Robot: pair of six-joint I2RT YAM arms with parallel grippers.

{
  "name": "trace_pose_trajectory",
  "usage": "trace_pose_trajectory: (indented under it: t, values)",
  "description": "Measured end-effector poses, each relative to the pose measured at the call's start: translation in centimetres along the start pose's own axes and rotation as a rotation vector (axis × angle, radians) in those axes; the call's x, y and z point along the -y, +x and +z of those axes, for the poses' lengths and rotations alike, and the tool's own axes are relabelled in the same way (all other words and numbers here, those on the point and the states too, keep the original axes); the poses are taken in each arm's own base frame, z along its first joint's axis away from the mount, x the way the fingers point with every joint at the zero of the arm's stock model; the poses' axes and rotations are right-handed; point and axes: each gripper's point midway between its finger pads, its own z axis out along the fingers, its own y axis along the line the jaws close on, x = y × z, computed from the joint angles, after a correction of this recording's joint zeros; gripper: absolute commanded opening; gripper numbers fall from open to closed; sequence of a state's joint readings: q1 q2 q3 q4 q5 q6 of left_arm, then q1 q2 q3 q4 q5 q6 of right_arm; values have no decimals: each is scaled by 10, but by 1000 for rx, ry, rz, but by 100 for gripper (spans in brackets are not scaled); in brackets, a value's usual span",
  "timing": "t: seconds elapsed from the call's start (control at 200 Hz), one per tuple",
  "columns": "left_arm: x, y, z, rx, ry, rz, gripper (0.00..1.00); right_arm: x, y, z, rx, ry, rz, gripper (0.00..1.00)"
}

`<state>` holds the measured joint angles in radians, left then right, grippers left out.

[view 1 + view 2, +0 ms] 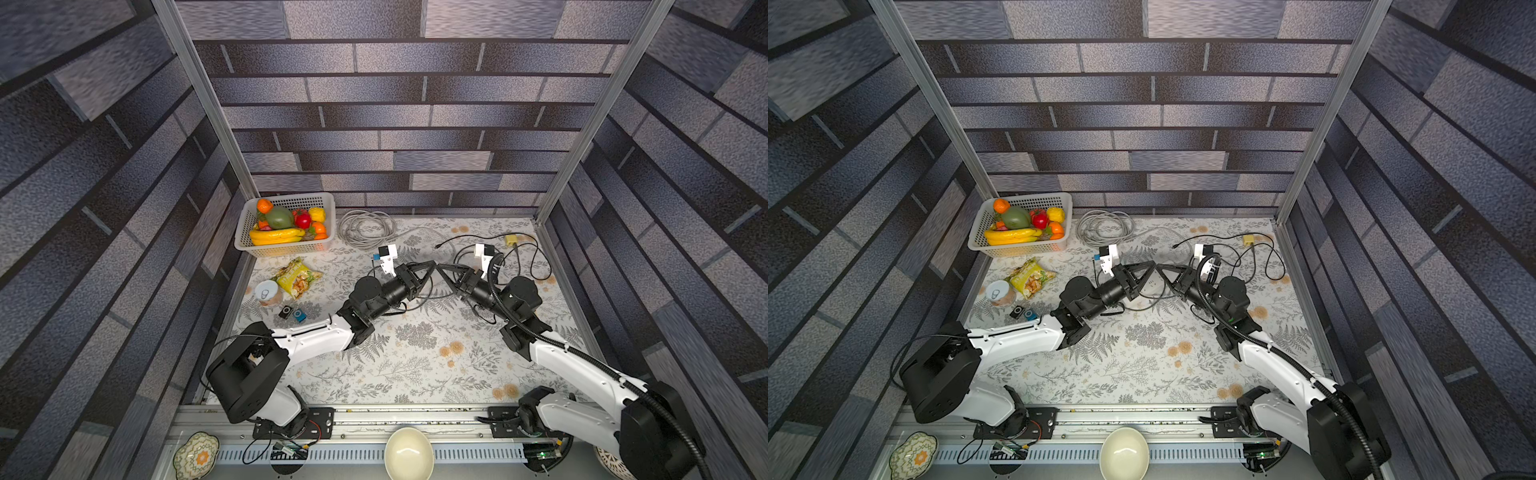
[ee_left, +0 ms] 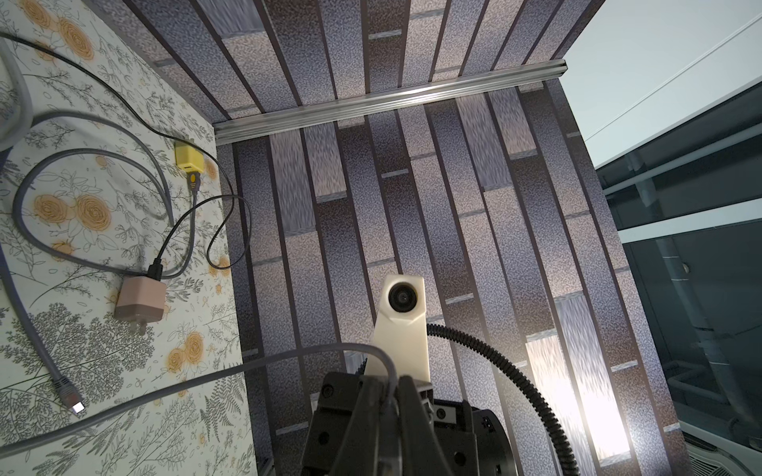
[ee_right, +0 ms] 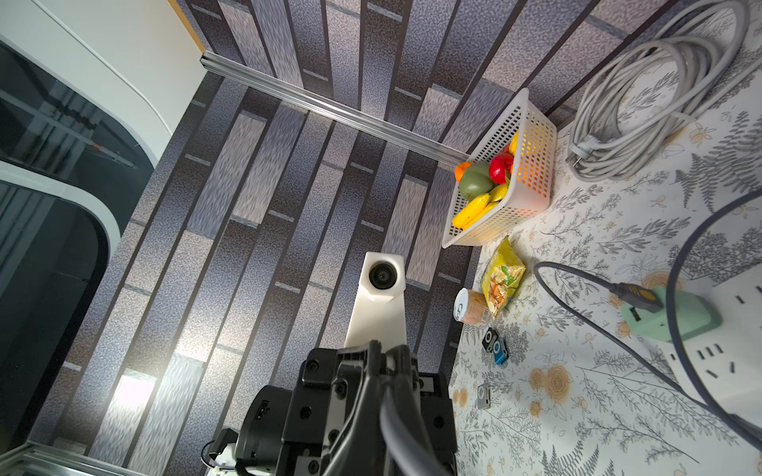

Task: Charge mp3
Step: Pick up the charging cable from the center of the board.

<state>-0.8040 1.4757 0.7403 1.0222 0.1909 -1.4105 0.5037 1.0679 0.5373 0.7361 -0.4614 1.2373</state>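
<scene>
Left gripper [image 1: 432, 266] and right gripper [image 1: 443, 269] are tip to tip, both jaws clamped on the grey cable [image 2: 247, 363]. The blue mp3 player [image 1: 299, 316] lies by the can [image 1: 267, 292], well apart. Risk: opposed pulls could slip the cable.

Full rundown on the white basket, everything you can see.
The white basket is rectangular and plastic-looking, with perforated lattice walls and a solid rim. It stands upright on the floral tablecloth in the far left corner, by the walls; contact with them is unclear. It is filled with fruit: bananas in front, a green fruit, a red fruit, oranges. A coiled grey cord lies beside it, apart, and a snack bag in front, also apart.
</scene>
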Motion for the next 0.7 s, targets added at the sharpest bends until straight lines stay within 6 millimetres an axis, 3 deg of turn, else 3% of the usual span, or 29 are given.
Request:
trace_pose_trajectory:
  t: [0.261,0.351,0.421,0.586,0.696]
  values:
    - [-1,2,-1,-1,-6,13,0,1,2,-2,-7,10,-13,0]
    - [-1,2,-1,0,-5,13,5,1,2,-2,-7,10,-14,0]
    - [-2,2,-1,0,-6,13,0,1,2,-2,-8,11,-13,0]
    - [-2,2,-2,3,-4,14,0,1,2,-2,-9,12,-14,0]
    - [-1,3,-2,2,-1,14,0,0,2,-2,-7,11,-16,12]
